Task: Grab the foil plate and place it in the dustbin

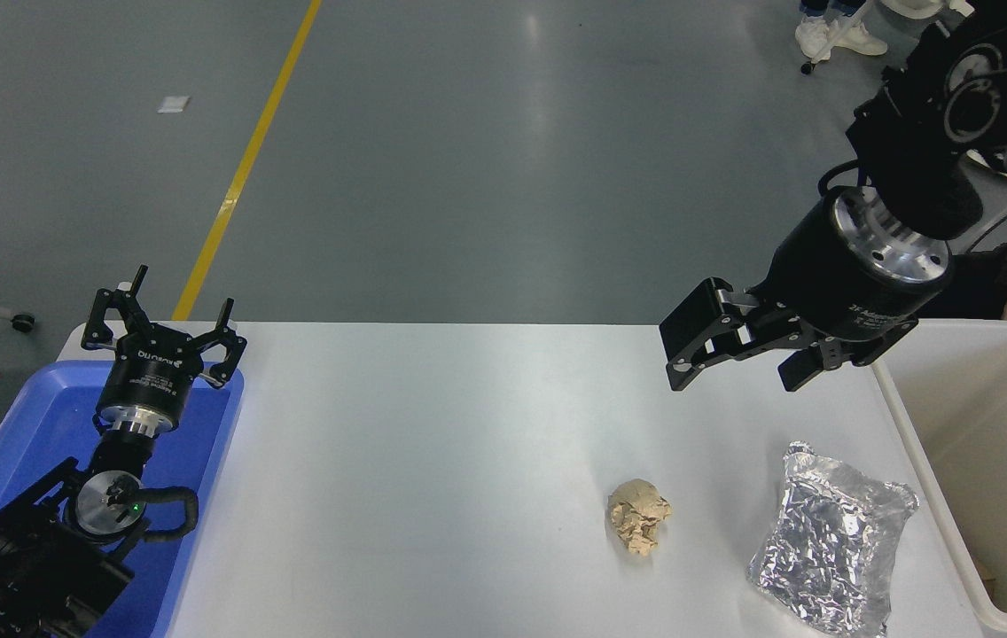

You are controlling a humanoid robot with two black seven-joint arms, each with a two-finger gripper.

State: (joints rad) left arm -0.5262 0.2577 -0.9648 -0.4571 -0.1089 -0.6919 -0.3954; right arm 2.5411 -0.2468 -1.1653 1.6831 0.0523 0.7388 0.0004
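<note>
On the white table (pixel 433 443) I count one foil plate (pixel 830 540) near its right edge, one tan paper ball (pixel 639 516) beside it, one blue tray (pixel 34 434) at the left edge, one dustbin (pixel 973 425) at the right edge. Two grippers: left gripper (pixel 168 326), right gripper (pixel 738 377).

A grey polished floor (pixel 503 159) is stretching away beyond the white table (pixel 433 461), reflecting overhead light in soft pale patches. A yellow line (pixel 246 159) is running diagonally across it, and a small white scrap (pixel 174 104) is lying nearby.
</note>
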